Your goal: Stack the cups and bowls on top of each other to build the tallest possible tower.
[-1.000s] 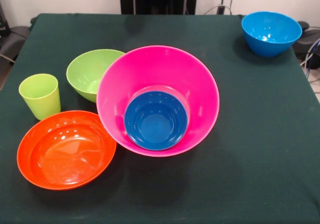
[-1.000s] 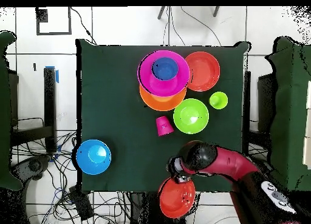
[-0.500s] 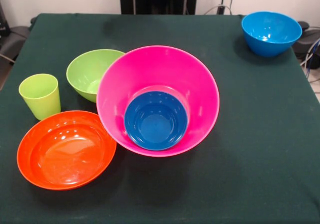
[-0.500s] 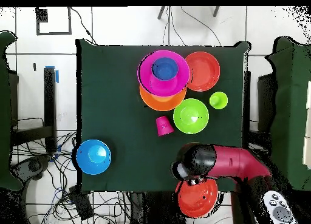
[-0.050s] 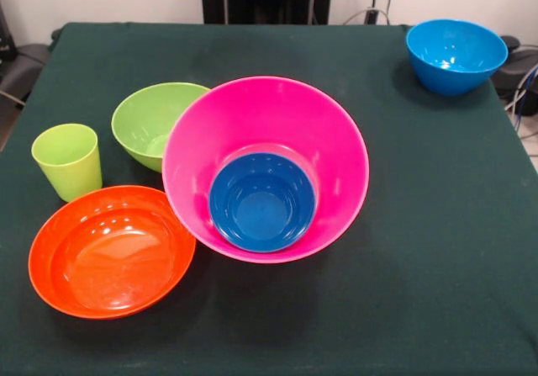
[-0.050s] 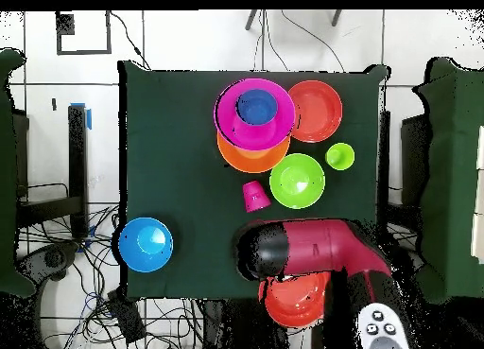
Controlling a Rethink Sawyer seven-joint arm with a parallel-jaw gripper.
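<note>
Left to right in the front view: a lime green cup [image 5: 66, 161] stands upright near the table's [image 5: 437, 225] left edge; just below it lies a shallow red-orange bowl [image 5: 112, 251], and just beside the cup, farther back, a green bowl [image 5: 154, 124]. At centre is the tower [image 5: 265, 169], a big pink bowl [image 5: 277, 111] with a small dark blue bowl [image 5: 261, 202] nested in its bottom; the overhead view shows the pink bowl seated in a big orange bowl [image 6: 248, 159], with an inverted red-pink cup [image 6: 255, 196] just beside it. A light blue bowl [image 5: 456, 55] sits well apart at the far right corner. Seen only from overhead, the arm [image 6: 317, 249] hangs at the table's near edge above a second red-orange bowl [image 6: 295, 301], which lies partly off the table outline. The gripper is closed. Likely risks: the half-hidden bowl dropping past the edge if held only by its rim, and the arm sweeping the red-pink cup or green bowl when it heads for the tower.
</note>
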